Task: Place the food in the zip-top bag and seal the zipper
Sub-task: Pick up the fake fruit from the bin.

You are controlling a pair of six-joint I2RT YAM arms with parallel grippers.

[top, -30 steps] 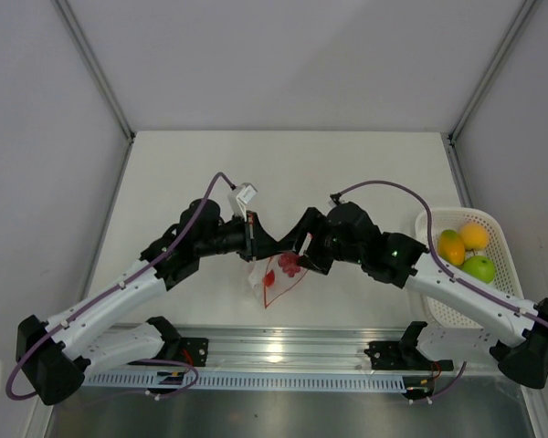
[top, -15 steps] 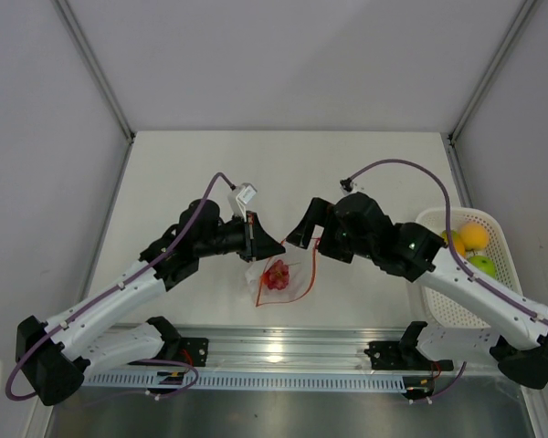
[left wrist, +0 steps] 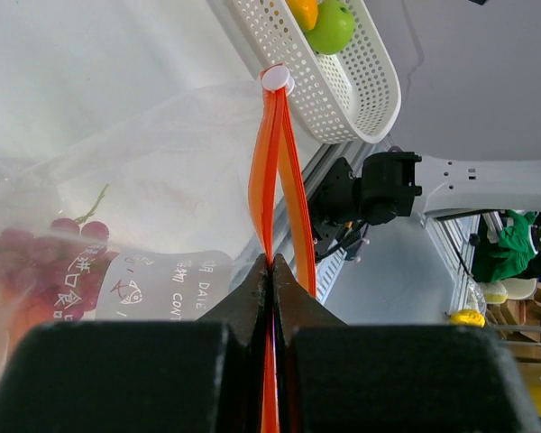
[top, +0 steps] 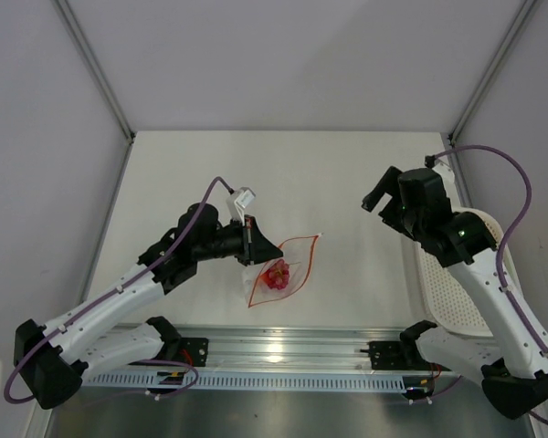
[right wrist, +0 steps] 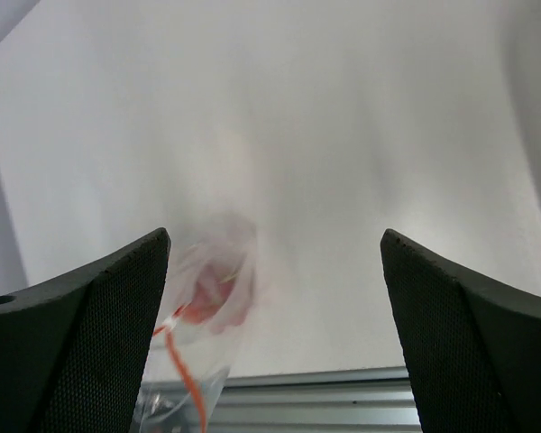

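The clear zip-top bag (top: 283, 269) lies in front of the left arm with a dark red cluster of food (top: 276, 274) inside it. My left gripper (top: 256, 245) is shut on the orange-red zipper (left wrist: 270, 180) partway along one side of the bag's mouth. The white tab (left wrist: 276, 78) sits at the strip's far end, and the mouth gapes a little. A lime green fruit (left wrist: 329, 27) and an orange one (left wrist: 302, 9) lie in the basket. My right gripper (top: 384, 192) stands open and empty, well right of the bag. In its own blurred view the bag (right wrist: 207, 298) shows at lower left.
A white mesh basket (top: 436, 292) stands at the right edge of the table, largely hidden under the right arm in the top view; the left wrist view shows its wall (left wrist: 343, 81). A metal rail (top: 283, 347) runs along the near edge.
My right gripper has pulled away from the bag's mouth, swung right and back toward the basket, and opened wide. The red food now rests in the bag. The left gripper kept its grip.
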